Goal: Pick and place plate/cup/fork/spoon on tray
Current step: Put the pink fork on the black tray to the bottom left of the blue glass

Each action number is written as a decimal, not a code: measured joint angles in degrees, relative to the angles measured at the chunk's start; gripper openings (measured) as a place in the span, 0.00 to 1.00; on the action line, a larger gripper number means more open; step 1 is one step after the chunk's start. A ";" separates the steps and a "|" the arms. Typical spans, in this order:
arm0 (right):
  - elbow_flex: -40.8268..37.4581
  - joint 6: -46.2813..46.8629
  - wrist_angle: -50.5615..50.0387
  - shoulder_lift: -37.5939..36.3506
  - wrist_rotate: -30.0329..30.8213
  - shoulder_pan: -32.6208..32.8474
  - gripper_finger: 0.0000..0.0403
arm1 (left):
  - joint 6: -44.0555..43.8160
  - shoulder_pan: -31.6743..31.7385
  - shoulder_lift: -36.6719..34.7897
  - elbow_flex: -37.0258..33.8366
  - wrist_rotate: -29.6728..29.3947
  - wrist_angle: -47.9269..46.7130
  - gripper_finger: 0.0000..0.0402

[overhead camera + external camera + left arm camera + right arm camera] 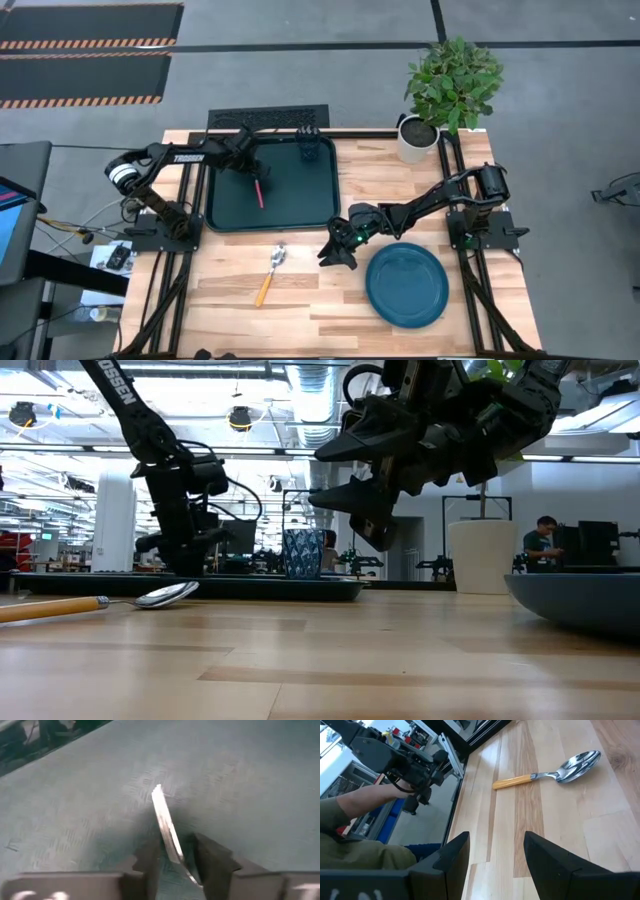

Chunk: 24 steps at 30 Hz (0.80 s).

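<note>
Dark jointed arms (white lettering), black cables.

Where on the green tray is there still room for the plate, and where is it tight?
The tray's front half toward the spoon is bare apart from the fork, and the corner below the cup looks free. The back edge is tight: the cup sits at one corner, the left claw holds the fork near the tray's middle. The plate waits on the table.

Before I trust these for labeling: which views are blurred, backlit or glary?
Left wrist view: soft, the fork smeared between the left tool. Low view: right tool a backlit silhouette. Right wrist view: glare on the spoon. High view: evenly lit.
</note>
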 joint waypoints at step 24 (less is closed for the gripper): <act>0.00 -1.22 -2.41 0.02 0.05 0.81 0.53 | -4.89 8.52 -1.55 -8.13 27.60 22.61 0.00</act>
